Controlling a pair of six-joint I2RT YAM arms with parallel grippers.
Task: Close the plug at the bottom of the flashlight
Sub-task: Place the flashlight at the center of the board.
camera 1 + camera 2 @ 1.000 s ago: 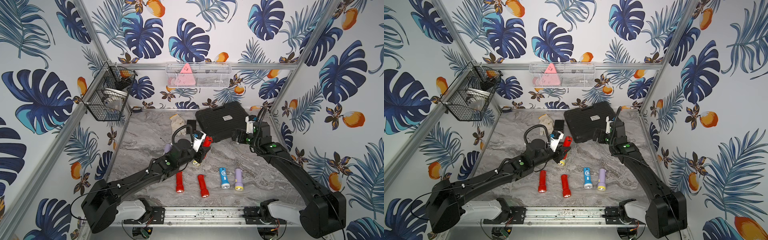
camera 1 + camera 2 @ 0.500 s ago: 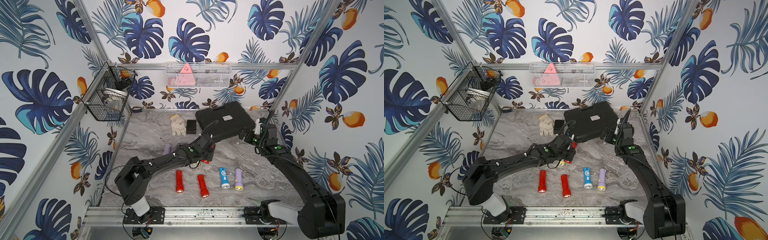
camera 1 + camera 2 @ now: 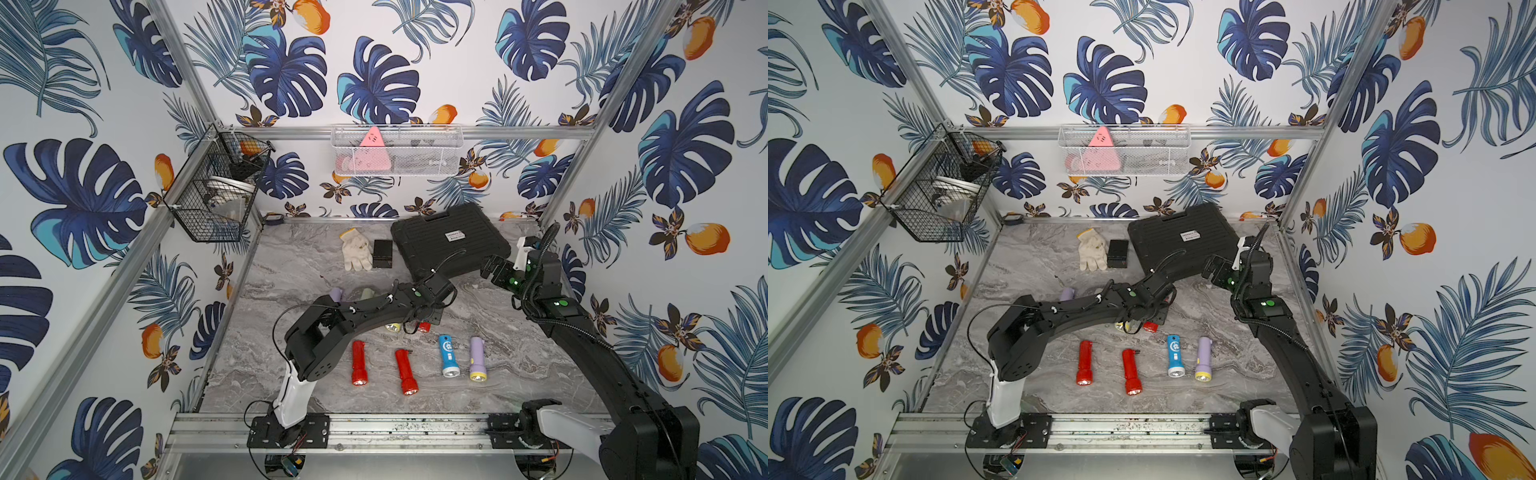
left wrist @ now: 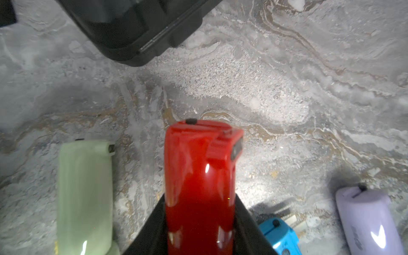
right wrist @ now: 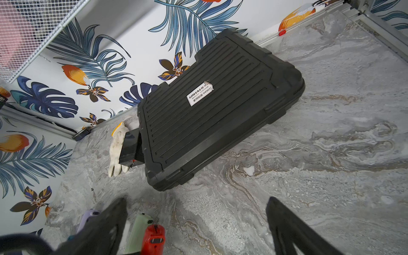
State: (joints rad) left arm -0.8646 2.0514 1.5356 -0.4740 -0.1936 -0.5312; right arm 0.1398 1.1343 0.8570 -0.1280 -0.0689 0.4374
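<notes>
Over veined grey marble, left end effector clamps glossy red flashlight; right end effector gapes.

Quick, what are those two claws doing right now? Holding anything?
Left gripper: jaws closed on the glossy red plastic flashlight.
Right gripper: jaws open, holding nothing.

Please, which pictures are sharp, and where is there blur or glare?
Left wrist view: white glare spots on the red flashlight, black case blurred. Right wrist view: case and its label sharp, right claw out of focus. Both top views: even light, sharp.
</notes>
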